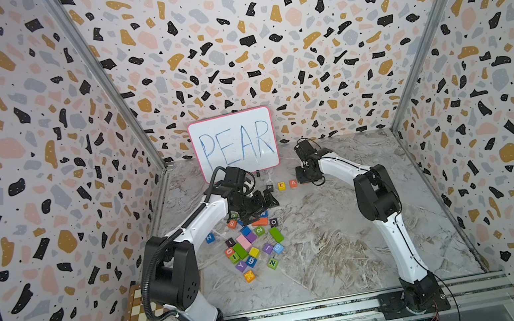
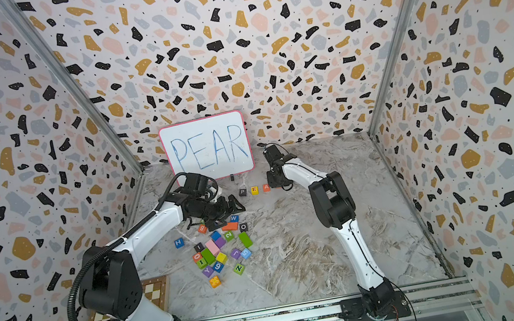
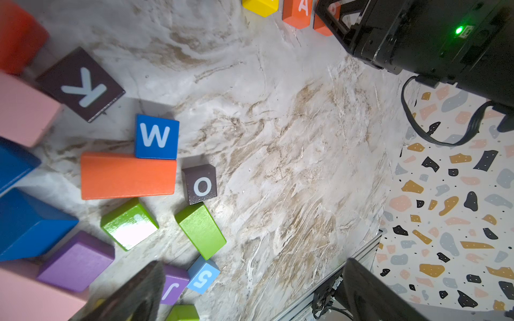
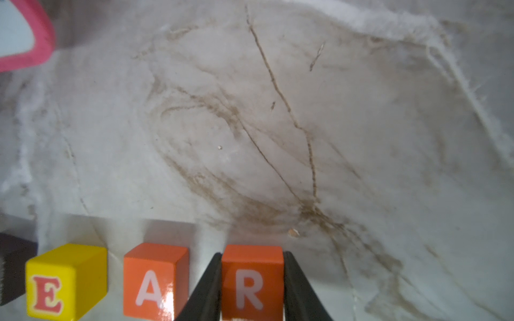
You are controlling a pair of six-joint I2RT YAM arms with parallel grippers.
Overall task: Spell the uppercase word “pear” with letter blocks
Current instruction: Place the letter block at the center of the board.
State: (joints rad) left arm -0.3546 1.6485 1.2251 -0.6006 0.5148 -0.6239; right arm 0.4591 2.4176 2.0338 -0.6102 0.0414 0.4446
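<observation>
My right pincer (image 4: 252, 257) is pinched on the R block (image 4: 251, 280), which looks set down at the end of the row, just beside the A block (image 4: 155, 278), with the E block (image 4: 64, 280) and P block (image 1: 269, 187) further along. My worry is that if I lift off crooked, a finger drags R askew or nudges A. My left pincer (image 3: 250, 291) hangs wide over the spare pile (image 1: 247, 243). The marble-look surface (image 1: 330, 233) seems slick. The walls (image 1: 262, 27) are terrazzo print, and the whiteboard (image 1: 233, 144) at the back says PEAR.

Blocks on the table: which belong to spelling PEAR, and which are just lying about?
For the job: P block, E block, A block, R block, whiteboard.
Lying about: W block, O block, K block, plain orange block, chessboard.
</observation>
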